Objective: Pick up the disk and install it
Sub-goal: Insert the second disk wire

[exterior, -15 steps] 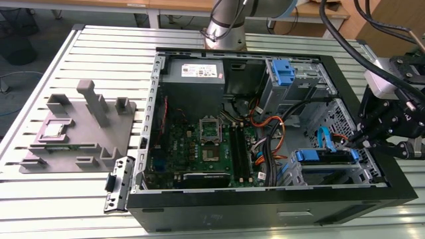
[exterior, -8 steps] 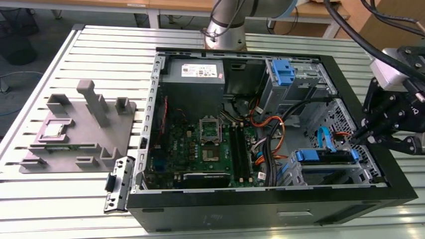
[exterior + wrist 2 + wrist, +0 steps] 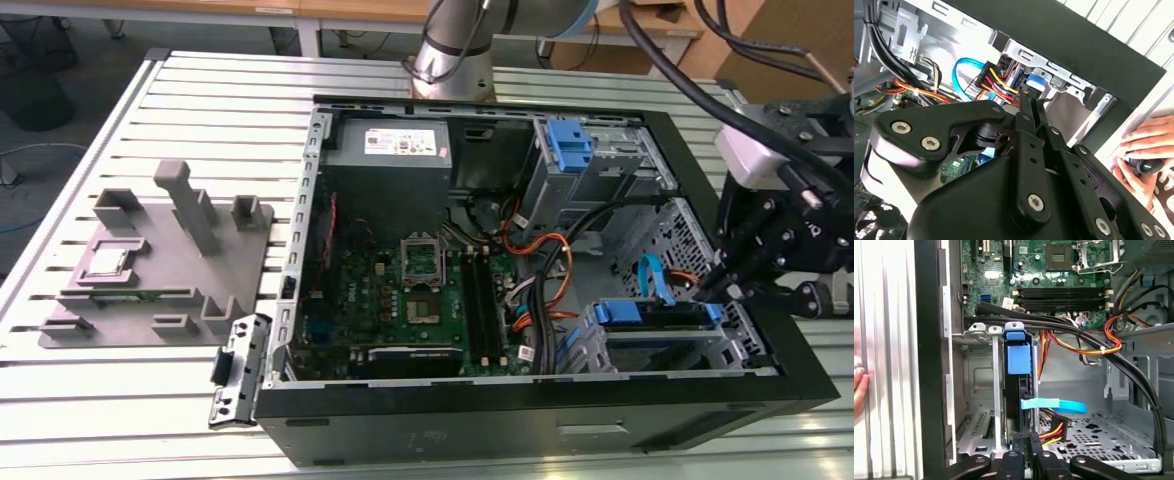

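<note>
The disk [image 3: 1023, 390] stands edge-on in the metal drive cage [image 3: 979, 385] at the near right corner of the open computer case [image 3: 534, 420]. Blue rails [image 3: 647, 312] run along the disk's edges. A light blue data cable [image 3: 1054, 404] and a red-yellow-black power plug [image 3: 1054, 432] reach its end. My gripper [image 3: 1026, 442] is shut, with its black fingers pressed together. In the second wrist view its tips [image 3: 1028, 100] are right at the disk's blue end [image 3: 1036, 82]. In the exterior view the gripper [image 3: 701, 292] hangs over the case's right wall beside the cage.
The case holds a motherboard [image 3: 400, 290], a grey power supply [image 3: 400, 145], a cage with a blue latch [image 3: 571, 150] and thick black cables [image 3: 1094, 340]. A grey fixture [image 3: 160, 260] lies at the exterior view's left. A person's hand [image 3: 1149, 145] rests outside the case wall.
</note>
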{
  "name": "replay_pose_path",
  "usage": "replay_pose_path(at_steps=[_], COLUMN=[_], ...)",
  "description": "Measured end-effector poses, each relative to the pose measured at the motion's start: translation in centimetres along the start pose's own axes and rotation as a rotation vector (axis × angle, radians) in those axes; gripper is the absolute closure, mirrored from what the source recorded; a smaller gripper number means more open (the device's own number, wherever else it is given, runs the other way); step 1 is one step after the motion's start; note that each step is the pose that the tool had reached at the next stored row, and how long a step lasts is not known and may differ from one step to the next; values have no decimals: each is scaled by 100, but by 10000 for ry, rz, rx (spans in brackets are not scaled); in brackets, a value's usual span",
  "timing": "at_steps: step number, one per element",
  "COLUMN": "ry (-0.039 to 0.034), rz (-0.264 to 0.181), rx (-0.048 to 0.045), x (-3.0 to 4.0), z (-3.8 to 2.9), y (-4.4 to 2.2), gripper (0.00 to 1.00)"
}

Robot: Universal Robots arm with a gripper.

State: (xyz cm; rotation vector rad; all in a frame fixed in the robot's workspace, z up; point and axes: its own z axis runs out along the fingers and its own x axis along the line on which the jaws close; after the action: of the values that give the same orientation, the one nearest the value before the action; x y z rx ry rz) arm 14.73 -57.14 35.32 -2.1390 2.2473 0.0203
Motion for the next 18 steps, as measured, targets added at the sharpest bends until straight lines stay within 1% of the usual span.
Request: replay_pose_path(at_steps=[4,7,9,13,15,18], ry=[-4,-53,-61,-64,-80,-82], rz=[-91,-185,-234,-328,-370,-391], rx=[32,54,66,75,74,73], x=[1,4,4,2,1,-2], z=[39,57,64,86,105,115], y=[19,39,54,81,83,86], gripper=[84,84,84,84,84,84])
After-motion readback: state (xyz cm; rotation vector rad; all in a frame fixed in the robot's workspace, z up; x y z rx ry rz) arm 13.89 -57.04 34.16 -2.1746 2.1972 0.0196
